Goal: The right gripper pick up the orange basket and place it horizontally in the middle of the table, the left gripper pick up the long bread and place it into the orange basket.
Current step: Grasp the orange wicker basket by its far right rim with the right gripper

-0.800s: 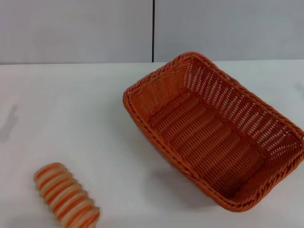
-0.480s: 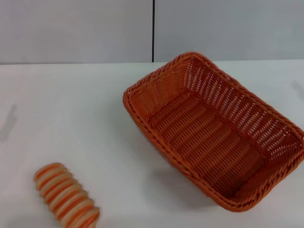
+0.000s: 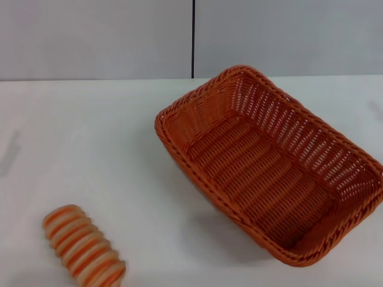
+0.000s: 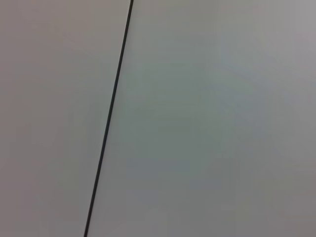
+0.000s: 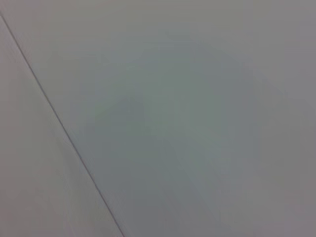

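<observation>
The orange basket [image 3: 272, 164] lies on the white table [image 3: 108, 137], right of centre in the head view, turned diagonally with one short end toward the back and the other toward the front right. It holds nothing. The long bread [image 3: 84, 245], striped orange and cream, rests near the table's front left corner, well apart from the basket. Neither gripper shows in any view; both wrist views take in only a pale grey wall with a thin dark seam.
A grey wall with a vertical dark seam [image 3: 193, 39] stands behind the table. Faint shadows fall on the table at its far left [image 3: 9, 152] and far right [image 3: 376, 110] edges.
</observation>
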Controlling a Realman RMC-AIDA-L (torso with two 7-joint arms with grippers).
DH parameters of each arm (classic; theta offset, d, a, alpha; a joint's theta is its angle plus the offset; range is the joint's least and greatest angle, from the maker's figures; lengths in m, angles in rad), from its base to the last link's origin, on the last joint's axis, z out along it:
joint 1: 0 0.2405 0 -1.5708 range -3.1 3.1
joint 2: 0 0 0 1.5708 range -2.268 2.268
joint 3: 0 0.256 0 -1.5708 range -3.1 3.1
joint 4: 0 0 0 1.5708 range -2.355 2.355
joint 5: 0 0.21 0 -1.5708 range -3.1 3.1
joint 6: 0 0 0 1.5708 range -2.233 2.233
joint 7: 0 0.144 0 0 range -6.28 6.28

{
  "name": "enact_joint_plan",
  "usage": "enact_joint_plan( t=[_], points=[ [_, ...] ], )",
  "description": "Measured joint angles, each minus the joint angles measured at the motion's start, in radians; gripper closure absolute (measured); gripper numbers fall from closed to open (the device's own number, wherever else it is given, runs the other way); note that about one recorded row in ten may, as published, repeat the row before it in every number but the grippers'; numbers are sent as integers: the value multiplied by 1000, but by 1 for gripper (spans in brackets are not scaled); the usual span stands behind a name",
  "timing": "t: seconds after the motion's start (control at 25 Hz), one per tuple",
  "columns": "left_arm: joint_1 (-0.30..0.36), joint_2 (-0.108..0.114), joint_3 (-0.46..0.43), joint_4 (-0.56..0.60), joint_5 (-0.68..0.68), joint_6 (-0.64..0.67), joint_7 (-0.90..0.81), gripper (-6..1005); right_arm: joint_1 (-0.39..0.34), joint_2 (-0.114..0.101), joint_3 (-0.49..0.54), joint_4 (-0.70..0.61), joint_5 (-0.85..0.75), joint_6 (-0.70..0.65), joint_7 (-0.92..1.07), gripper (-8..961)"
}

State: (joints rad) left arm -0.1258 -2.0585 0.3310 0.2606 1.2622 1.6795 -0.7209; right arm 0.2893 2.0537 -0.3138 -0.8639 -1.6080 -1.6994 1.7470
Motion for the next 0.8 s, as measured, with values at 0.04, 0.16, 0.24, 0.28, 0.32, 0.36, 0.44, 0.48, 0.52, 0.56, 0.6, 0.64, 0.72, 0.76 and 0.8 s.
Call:
enact_joint_plan(
  t=[0.04,0.16,0.24,0.28,0.32,0.36,0.44,0.48,0.52,0.56,0.6,0.64,0.72,0.76,0.8],
  points=[
    [0,0,-4,0,0,0,0,274,2,-5,-1,-18,-14,1,34,125],
    [0,0,-4,0,0,0,0,274,27,-31,-2,-110,-119,8,191,126],
    [0,0,-12,-1,-1,-5,15,274,73,-55,-5,-211,-267,-10,343,126],
    [0,0,-12,-1,-1,-5,15,274,73,-55,-5,-211,-267,-10,343,126],
    [0,0,-12,-1,-1,-5,15,274,99,-67,-10,-243,-336,-26,409,126],
    [-5,0,-12,-6,0,-14,35,274,158,-93,-22,-282,-466,-68,512,126],
    [-8,-1,-12,-8,3,-20,37,274,222,-118,-27,-291,-576,-120,568,126],
    [-8,-1,-12,-8,3,-20,37,274,255,-130,-27,-287,-631,-151,583,126],
    [-8,-1,-12,-8,3,-20,37,274,255,-130,-27,-287,-631,-151,583,126],
    [-7,-1,-11,-8,3,-21,37,274,316,-150,-32,-273,-726,-198,603,125],
    [-7,-1,-11,-8,3,-21,37,274,316,-150,-32,-273,-726,-198,603,125],
    [-5,-1,-10,-7,3,-20,37,274,364,-164,-48,-258,-811,-230,622,125],
    [-4,0,-8,-7,3,-19,37,274,385,-170,-63,-248,-845,-245,630,125],
    [-1,0,-6,-7,3,-17,37,274,403,-173,-82,-237,-872,-255,642,125],
    [1,0,-5,-8,3,-15,37,274,418,-176,-103,-225,-893,-263,654,125]
  ],
)
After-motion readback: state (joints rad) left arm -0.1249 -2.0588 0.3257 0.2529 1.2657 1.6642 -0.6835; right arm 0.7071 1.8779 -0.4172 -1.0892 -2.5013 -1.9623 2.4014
